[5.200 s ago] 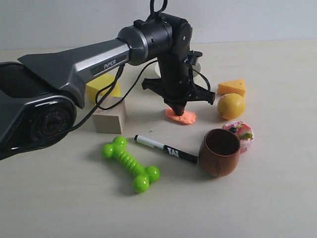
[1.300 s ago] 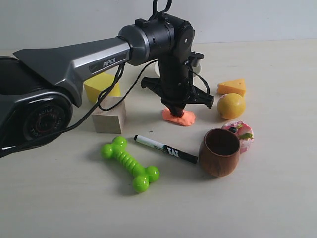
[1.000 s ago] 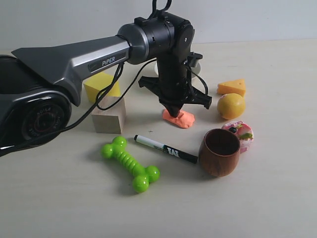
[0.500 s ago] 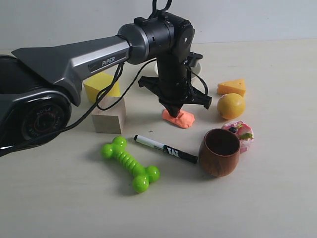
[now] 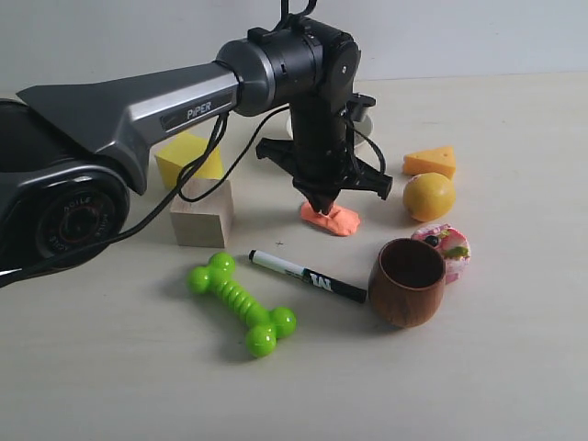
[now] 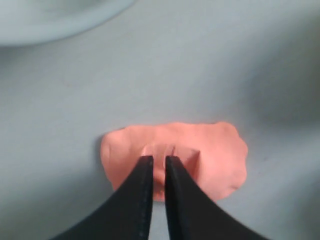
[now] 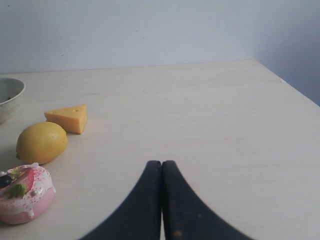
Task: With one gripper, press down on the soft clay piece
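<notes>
Left gripper [image 5: 322,206] points straight down at the soft clay piece [image 5: 336,220]. Its fingers are almost together, with only a thin slit between them. In the left wrist view the gripper [image 6: 159,159] has its tips on a dented patch near the middle of the clay [image 6: 215,155]. Cannot tell if any clay is pinched in the slit. The clay sits flat on the table [image 5: 514,367], behind the brown wooden cup [image 5: 409,281] and a little to its left, apart from it.

Right gripper [image 7: 161,164] has its fingers pressed together, nothing in them.

Black-and-white marker [image 5: 308,276] lies left of the cup, its near end just beside the cup wall. Pink patterned disc [image 5: 446,246] is just behind the cup on its right. Yellow ball [image 5: 429,196] is further behind the cup, and the cheese wedge [image 5: 430,162] further behind still. Green bone toy [image 5: 243,304] is left of the cup, well apart. Wooden block [image 5: 202,213] and yellow block [image 5: 188,158] are far left of the cup, towards the back.
</notes>
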